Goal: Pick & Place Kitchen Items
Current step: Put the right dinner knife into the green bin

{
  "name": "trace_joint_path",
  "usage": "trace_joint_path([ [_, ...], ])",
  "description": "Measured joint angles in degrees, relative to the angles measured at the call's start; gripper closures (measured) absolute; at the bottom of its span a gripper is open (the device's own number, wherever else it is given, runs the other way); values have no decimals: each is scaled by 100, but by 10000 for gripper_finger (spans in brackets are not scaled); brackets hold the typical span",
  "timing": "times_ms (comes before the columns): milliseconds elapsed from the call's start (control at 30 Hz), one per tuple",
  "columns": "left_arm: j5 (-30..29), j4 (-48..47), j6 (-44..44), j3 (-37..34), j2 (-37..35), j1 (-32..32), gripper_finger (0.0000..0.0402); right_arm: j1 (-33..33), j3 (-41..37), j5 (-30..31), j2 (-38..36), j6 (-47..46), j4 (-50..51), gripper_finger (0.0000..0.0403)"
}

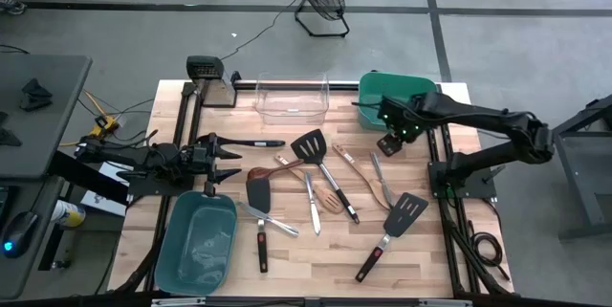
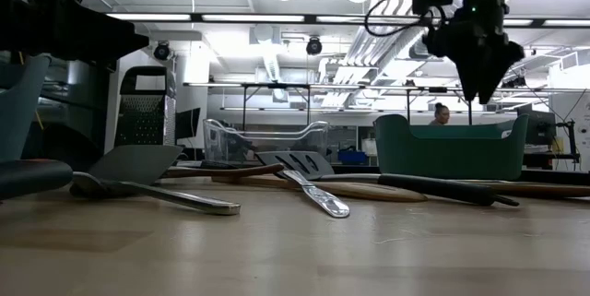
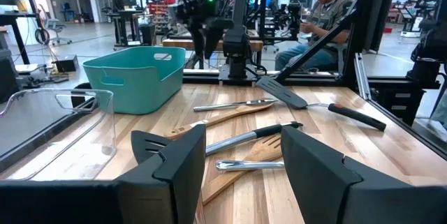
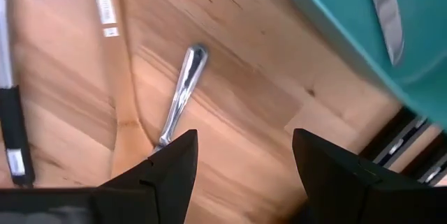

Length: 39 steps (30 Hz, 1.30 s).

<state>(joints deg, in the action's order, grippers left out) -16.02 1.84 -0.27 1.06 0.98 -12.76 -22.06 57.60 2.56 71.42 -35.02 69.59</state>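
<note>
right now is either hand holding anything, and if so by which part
Nothing is held. The left hand and the right hand both stand open and empty above the table; the utensils lie loose.

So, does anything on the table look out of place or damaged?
Nothing looks damaged or spilled. The utensils lie loose in a scattered heap mid-table, some crossing one another. The teal tub holds none that I can see. The left gripper and right gripper are both open, holding nothing.
</note>
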Motion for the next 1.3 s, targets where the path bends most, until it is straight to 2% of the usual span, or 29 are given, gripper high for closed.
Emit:
trace_joint_path([
  [300, -1, 0, 0, 0, 0, -1, 218, 191, -297, 20, -1, -1565, -9, 176],
  [433, 0, 1, 0, 0, -1, -2, 218, 239, -483, -40, 12, -1901, -241, 175],
  [633, 0, -1, 0, 0, 0, -2, 218, 502, -946, -300, 15, -2369, -950, 143],
  [700, -1, -1, 0, 0, 0, -2, 218, 605, -1122, -295, 17, -2396, -1074, 126],
  [867, -2, -2, 2, 0, 2, 0, 218, 914, -1466, -306, 115, -1715, -1421, 107],
  [1100, 0, -1, 0, 0, -1, -2, 218, 1094, -1470, -640, 866, -1639, -2018, 106],
  [1300, -1, -1, 0, 0, 0, 1, 218, 1095, -1470, -1029, 1462, -1776, -2443, 125],
])
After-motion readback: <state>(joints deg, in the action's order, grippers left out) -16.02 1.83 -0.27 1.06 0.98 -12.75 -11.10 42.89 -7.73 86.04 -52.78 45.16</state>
